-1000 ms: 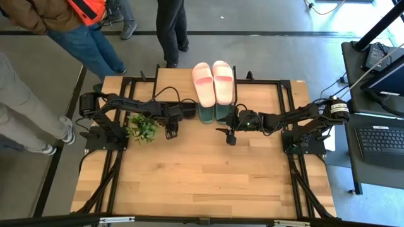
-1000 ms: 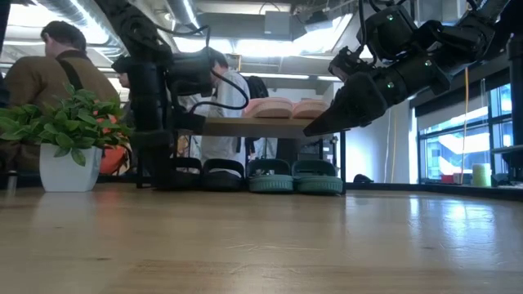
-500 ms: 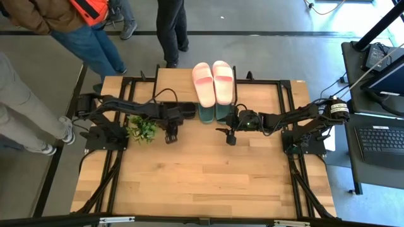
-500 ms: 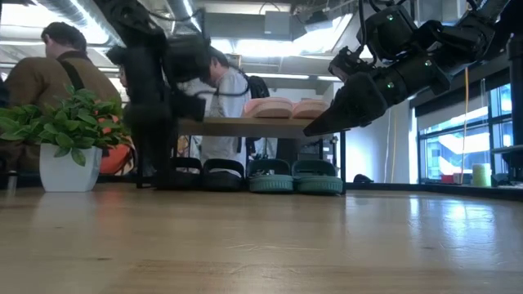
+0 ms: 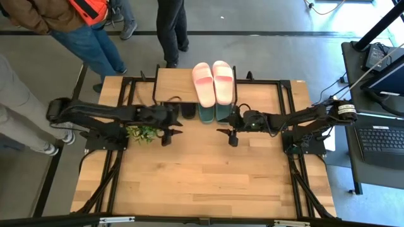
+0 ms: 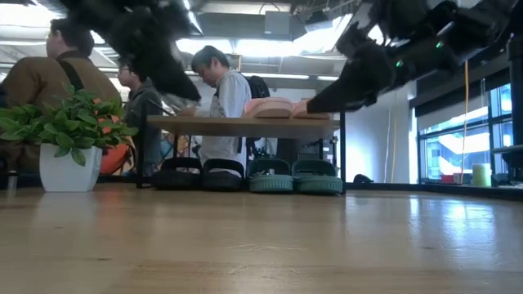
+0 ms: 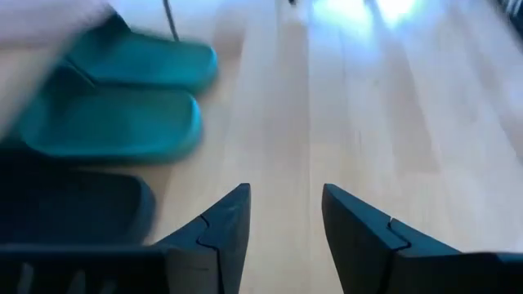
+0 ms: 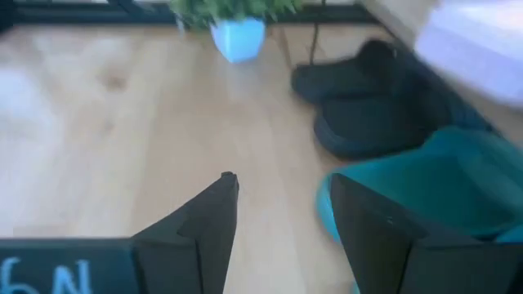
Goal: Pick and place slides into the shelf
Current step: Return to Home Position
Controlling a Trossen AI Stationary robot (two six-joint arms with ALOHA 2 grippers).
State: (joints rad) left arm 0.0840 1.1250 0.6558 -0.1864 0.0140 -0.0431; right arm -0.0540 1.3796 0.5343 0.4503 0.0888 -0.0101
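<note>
The shelf [image 5: 175,85] stands at the table's far edge, its top board [image 6: 237,125] on thin black legs. The pink slides [image 5: 213,82] lie on top of it. Under the board, the black slides [image 6: 200,174] and the green slides [image 6: 296,175] rest on their soles on the table. My left gripper [image 5: 166,139] hovers open in front of the black pair. My right gripper [image 5: 232,140] hovers open in front of the green pair. In the left wrist view the open left gripper [image 7: 286,204] holds nothing, and in the right wrist view neither does the right gripper [image 8: 282,192].
A potted plant [image 5: 142,130] in a white pot [image 6: 69,167] stands on the table close to my left arm's left side. Bare wooden table [image 5: 202,183] stretches toward the near edge. People stand beyond the far and left edges of the table.
My left arm has swung up from in front of the shelf and drawn slightly toward the near edge, its motion blurred. My right gripper has risen a little. The slides and the shelf have stayed in place.
</note>
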